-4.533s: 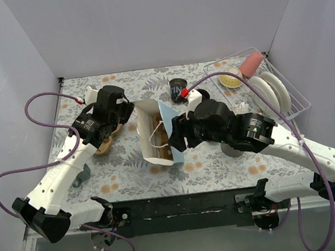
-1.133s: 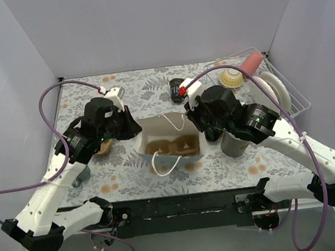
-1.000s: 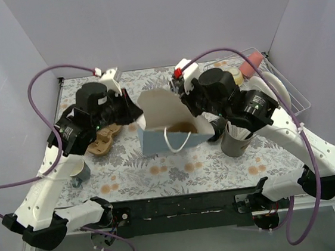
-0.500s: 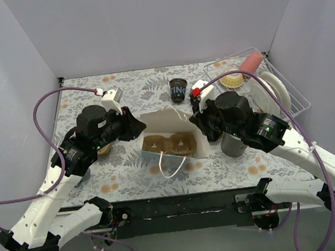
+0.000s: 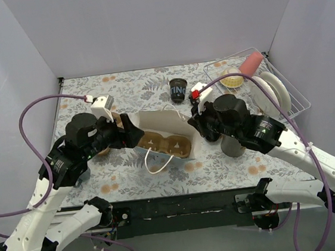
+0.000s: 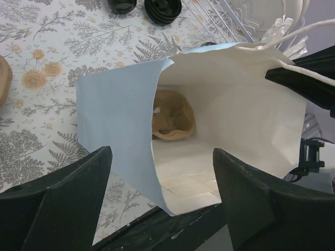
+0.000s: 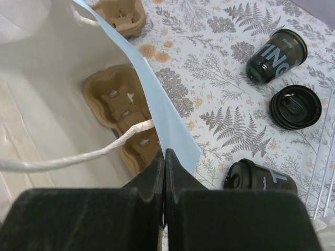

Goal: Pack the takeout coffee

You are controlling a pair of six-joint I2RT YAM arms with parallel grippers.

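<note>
One takeout coffee (image 5: 178,90) stands upright on the floral table behind the paper bag (image 5: 155,122). The right wrist view shows that cup (image 7: 276,55), a stack of black lids (image 7: 296,107) and a second lidded cup (image 7: 260,180) beside the bag (image 7: 167,125). A brown cup carrier (image 5: 168,143) lies inside the bag. My right gripper (image 7: 165,157) is shut on the bag's light blue wall at its right rim. My left gripper (image 6: 162,209) is open, its fingers on either side of the bag's left rim (image 6: 120,130) without pinching it.
A grey holder with white utensils (image 5: 234,145) stands right of the bag, under my right arm. A wire rack (image 5: 291,103) with plates fills the back right corner. A second brown carrier (image 7: 123,15) lies left of the bag.
My left gripper has opened and let go of the bag's left rim, drawing back a little. The bag has turned, still pinched by my right gripper.
</note>
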